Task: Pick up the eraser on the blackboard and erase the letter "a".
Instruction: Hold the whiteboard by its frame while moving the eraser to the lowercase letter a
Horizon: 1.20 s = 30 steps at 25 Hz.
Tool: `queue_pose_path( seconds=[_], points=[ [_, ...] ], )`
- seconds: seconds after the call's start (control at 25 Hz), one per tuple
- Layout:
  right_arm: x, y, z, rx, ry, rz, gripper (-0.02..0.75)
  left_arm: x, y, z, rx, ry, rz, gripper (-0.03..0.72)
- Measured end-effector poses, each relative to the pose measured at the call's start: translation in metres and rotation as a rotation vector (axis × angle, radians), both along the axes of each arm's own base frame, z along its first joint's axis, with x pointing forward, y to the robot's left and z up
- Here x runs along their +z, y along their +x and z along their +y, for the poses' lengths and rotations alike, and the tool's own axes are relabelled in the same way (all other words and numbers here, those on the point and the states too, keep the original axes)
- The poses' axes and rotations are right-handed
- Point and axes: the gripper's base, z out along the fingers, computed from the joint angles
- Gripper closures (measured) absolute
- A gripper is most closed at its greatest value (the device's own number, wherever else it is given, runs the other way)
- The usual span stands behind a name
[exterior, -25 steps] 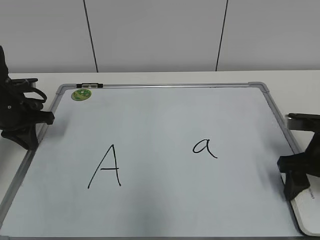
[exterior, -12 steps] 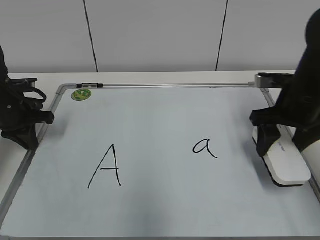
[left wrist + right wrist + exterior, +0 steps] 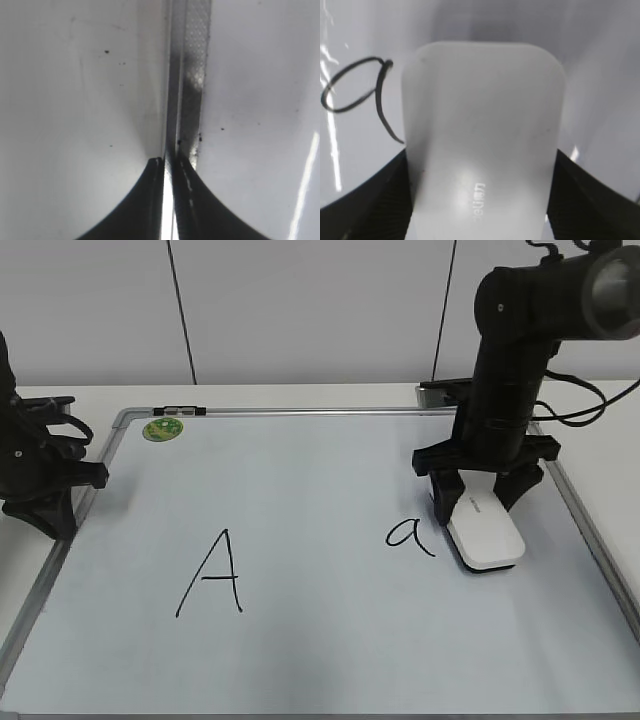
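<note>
The white eraser (image 3: 485,535) rests flat on the blackboard (image 3: 320,660), a white board with a grey frame. My right gripper (image 3: 482,492) is shut on the eraser, one finger on each long side. The eraser fills the right wrist view (image 3: 482,140). The letter "a" (image 3: 410,534) sits just left of the eraser, nearly touching it, and shows in the right wrist view (image 3: 360,90). My left gripper (image 3: 50,515) is shut and empty at the board's left frame; the left wrist view (image 3: 169,165) shows its tips over the frame rail.
A capital "A" (image 3: 212,575) is drawn on the board's left half. A round green magnet (image 3: 162,428) sits at the board's top left corner, with a black clip (image 3: 180,411) on the top frame. The board lies on a white table (image 3: 300,395) before a grey wall.
My right gripper has carried the eraser from the board's lower right edge up and leftward to just right of the letter "a". The left arm has not moved.
</note>
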Motion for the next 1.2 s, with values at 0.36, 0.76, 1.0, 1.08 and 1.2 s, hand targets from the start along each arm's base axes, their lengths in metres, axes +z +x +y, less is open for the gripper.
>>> queue_pose_path(
  seconds=[0.36,0.76,1.0,1.08,1.2],
  points=[
    [-0.025,0.023,0.011,-0.014,0.029,0.046,0.205,-0.001,0.0,0.0,0.0,0.0,0.0,0.659],
    [-0.025,0.01,0.055,0.112,-0.003,0.035,0.206,-0.001,0.0,0.0,0.0,-0.003,0.002,0.659],
    [-0.027,-0.005,0.088,0.195,0.011,0.043,0.205,-0.001,0.0,0.001,-0.002,-0.003,0.001,0.659],
    [-0.028,-0.009,0.098,0.22,0.024,0.048,0.205,-0.001,0.0,0.001,-0.001,-0.004,0.002,0.659],
    [-0.027,-0.013,0.105,0.236,0.035,0.05,0.206,-0.001,0.0,0.001,-0.001,-0.004,0.002,0.659]
  ],
)
